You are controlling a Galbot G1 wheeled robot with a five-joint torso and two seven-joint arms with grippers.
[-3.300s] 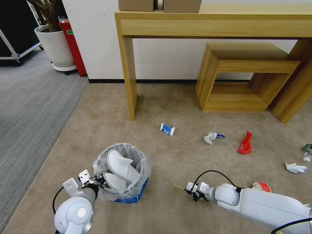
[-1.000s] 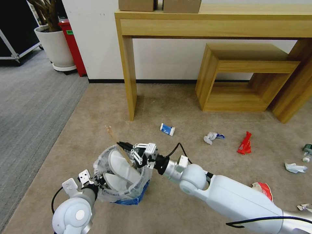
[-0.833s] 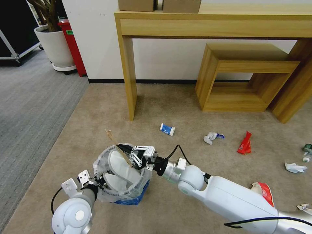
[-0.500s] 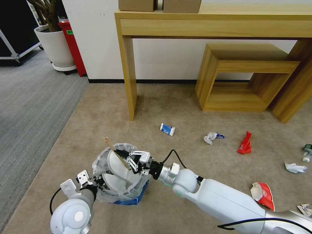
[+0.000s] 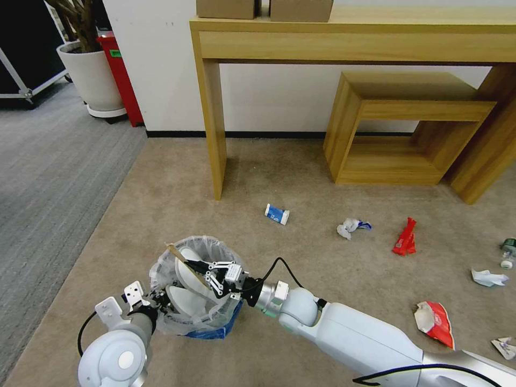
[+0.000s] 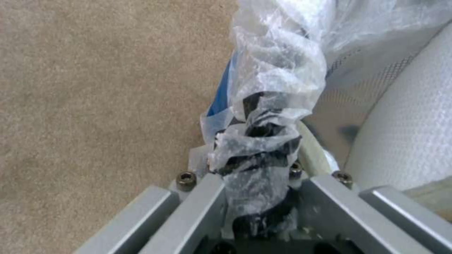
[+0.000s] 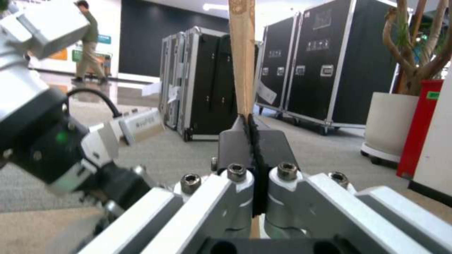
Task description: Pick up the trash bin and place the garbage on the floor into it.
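Right hand [image 5: 200,267] is pinched shut on the wooden stick [image 5: 185,260], reaching over the mouth of the trash bin [image 5: 215,325] in the lower left of the head view. In the right wrist view the stick [image 7: 243,56] rises straight out from between the closed fingers [image 7: 235,141], its top end cut off by the frame edge. The stick's lower end is hidden behind the fingers and the bin's contents.

Left hand [image 5: 156,298] is clamped on the near rim of the bin; in the left wrist view its fingers [image 6: 263,197] are wrapped in bunched clear plastic, so the rim itself is hard to make out. The bin is small, round and blue, mostly veiled by its crinkled bag [image 5: 161,271], which overhangs the edge. Two white slippers [image 5: 188,274] stand inside it, toes up.

Scattered on the carpet to the right lie a small blue-and-white pack [image 5: 277,214], a crumpled paper wad [image 5: 349,227], a red wrapper [image 5: 405,237], more white paper [image 5: 488,277], a torn red-and-white wrapper [image 5: 434,320] and, at the right edge, a partly cut-off bottle [image 5: 508,253]. A wooden bench [image 5: 344,32] stands behind them.
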